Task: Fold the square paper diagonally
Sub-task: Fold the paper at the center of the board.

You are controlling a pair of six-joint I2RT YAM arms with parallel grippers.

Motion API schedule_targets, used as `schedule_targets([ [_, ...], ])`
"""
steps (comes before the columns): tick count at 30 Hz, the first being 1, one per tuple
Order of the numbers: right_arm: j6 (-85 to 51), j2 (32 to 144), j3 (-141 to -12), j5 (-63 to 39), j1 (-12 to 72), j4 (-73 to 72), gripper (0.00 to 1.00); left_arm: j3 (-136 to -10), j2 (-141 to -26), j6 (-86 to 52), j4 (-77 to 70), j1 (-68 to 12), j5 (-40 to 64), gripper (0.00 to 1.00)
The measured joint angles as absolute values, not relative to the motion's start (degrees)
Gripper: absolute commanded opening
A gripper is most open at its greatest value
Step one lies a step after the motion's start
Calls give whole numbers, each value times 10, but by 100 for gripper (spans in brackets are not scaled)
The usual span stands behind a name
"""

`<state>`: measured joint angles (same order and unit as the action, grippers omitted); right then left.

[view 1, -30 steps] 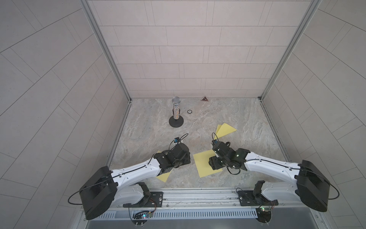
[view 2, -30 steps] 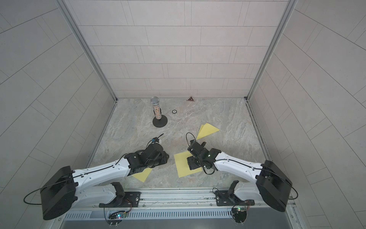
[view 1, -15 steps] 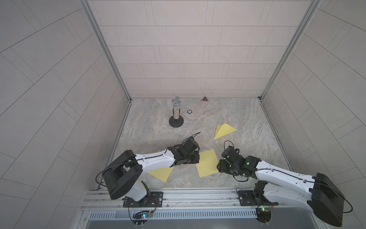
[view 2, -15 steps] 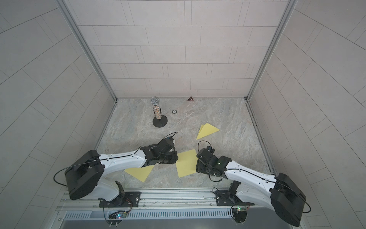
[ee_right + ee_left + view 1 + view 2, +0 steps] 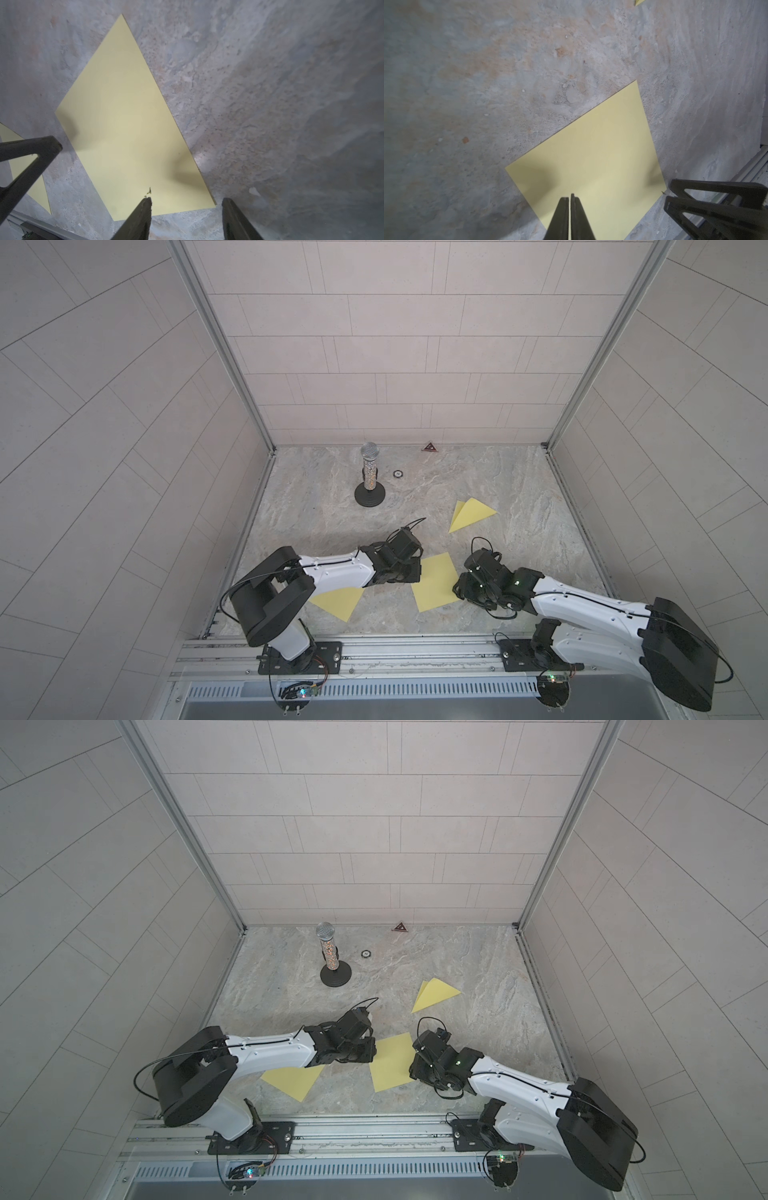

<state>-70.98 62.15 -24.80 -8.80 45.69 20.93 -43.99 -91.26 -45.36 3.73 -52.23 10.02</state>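
**Flat Sheet Sat Between Two Grippers**

The square paper (image 5: pixel 434 587) (image 5: pixel 392 1060) lay flat and unfolded on the marble table (image 5: pixel 478 485), near the front edge and roughly midway between the two arms. No crease showed on it in either wrist view (image 5: pixel 591 162) (image 5: pixel 128 124).

The left gripper (image 5: pixel 415 572) (image 5: pixel 569 197) reached in over the sheet's left edge. Its fingers were clenched together with only a hairline between them and nothing visibly pinched, the tips poised over the paper just inside its border. Whether they pressed on the sheet could not be told.

The right gripper (image 5: pixel 457 591) (image 5: pixel 187 202) sat at the opposite side, by the paper's right corner. Its fingers were spread apart and gripped nothing: one finger (image 5: pixel 145 207) hung over the sheet's edge and the other stood beyond the corner, above bare stone. The same spread pair appeared at the paper's corner in the left wrist view (image 5: pixel 669 194).

Another unfolded square of the same yellow lay under the left arm, apart from the first. A far folded triangle (image 5: pixel 471 514) (image 5: pixel 434 992) lay farther back on the right. Toward the rear wall stood a microphone (image 5: pixel 369 475) (image 5: pixel 328 952) upright on a round black base, with a small ring (image 5: pixel 398 473) just beside it and a small triangular marker (image 5: pixel 429 446) against the wall.
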Motion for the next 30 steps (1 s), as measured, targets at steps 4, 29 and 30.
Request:
schedule_targets([
  [4,-721,623,-247,-89,457,201,57,-440,-922,-454,32,-523,98,10],
  [29,-739,664,-226,-116,457,33,72,-434,-940,-454,30,-536,49,9],
  [30,-739,664,-224,-116,457,26,73,-434,-940,-454,29,-537,48,9],
])
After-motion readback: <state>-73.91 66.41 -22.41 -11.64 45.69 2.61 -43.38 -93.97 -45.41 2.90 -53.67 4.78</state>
